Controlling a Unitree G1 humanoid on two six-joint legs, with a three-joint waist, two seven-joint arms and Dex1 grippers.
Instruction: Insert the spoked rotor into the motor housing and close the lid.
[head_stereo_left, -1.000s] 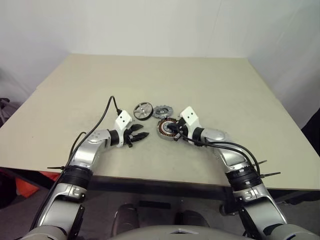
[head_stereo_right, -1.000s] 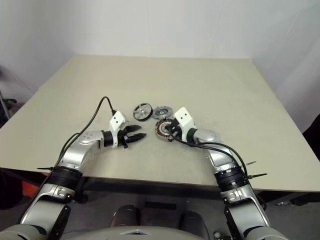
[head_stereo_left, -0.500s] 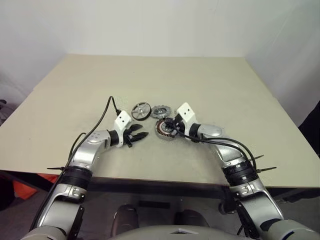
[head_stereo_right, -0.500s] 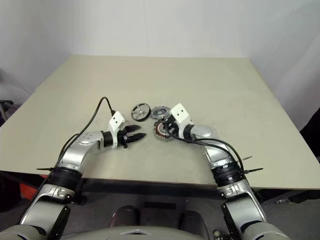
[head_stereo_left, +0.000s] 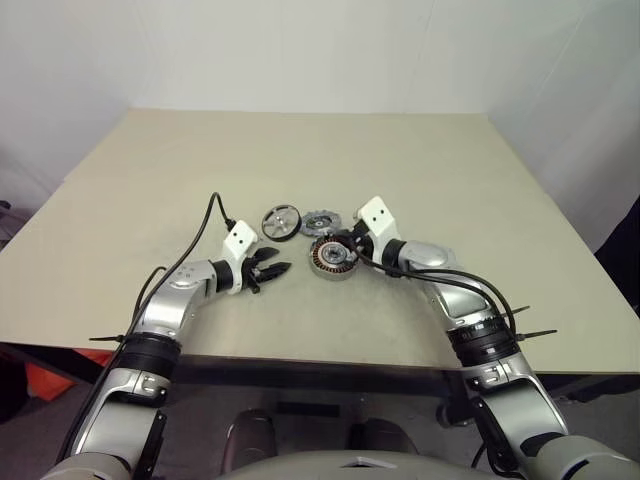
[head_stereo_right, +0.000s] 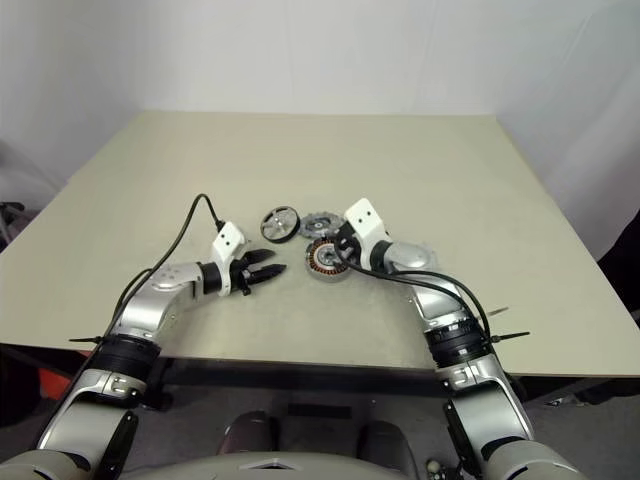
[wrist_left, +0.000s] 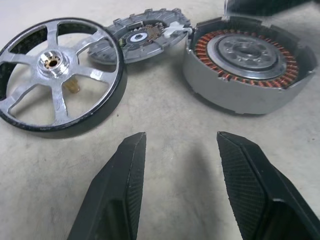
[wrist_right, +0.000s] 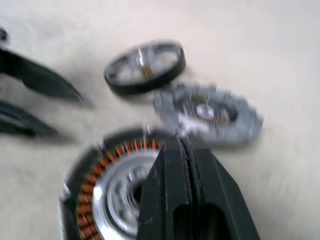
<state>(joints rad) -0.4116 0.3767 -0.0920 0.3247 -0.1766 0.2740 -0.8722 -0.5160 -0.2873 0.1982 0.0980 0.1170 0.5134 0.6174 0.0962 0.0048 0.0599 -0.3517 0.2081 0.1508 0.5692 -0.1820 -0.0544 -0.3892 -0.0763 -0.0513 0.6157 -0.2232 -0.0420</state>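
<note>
The spoked rotor (head_stereo_left: 282, 221) lies tilted on the table, silver spokes up, with a dark rim. Just right of it sits the lid (head_stereo_left: 321, 222), grey with a notched edge. In front of both stands the motor housing (head_stereo_left: 333, 257), its copper windings (wrist_left: 247, 62) facing up. My left gripper (head_stereo_left: 275, 268) hovers over the table left of the housing and in front of the rotor (wrist_left: 55, 75), open, with nothing between its fingers (wrist_left: 125, 190). My right gripper (wrist_right: 181, 142) is shut and holds nothing, its tips hovering over the housing's far rim (wrist_right: 115, 185), close to the lid (wrist_right: 210, 112).
The three parts cluster near the middle of a broad beige table (head_stereo_left: 420, 160). A black cable (head_stereo_left: 205, 225) loops over the left forearm. The table's front edge (head_stereo_left: 330, 355) runs close behind both arms.
My right gripper, still shut, has lifted out of the housing's centre and now hovers by its far rim. The left gripper has stayed where it was.
</note>
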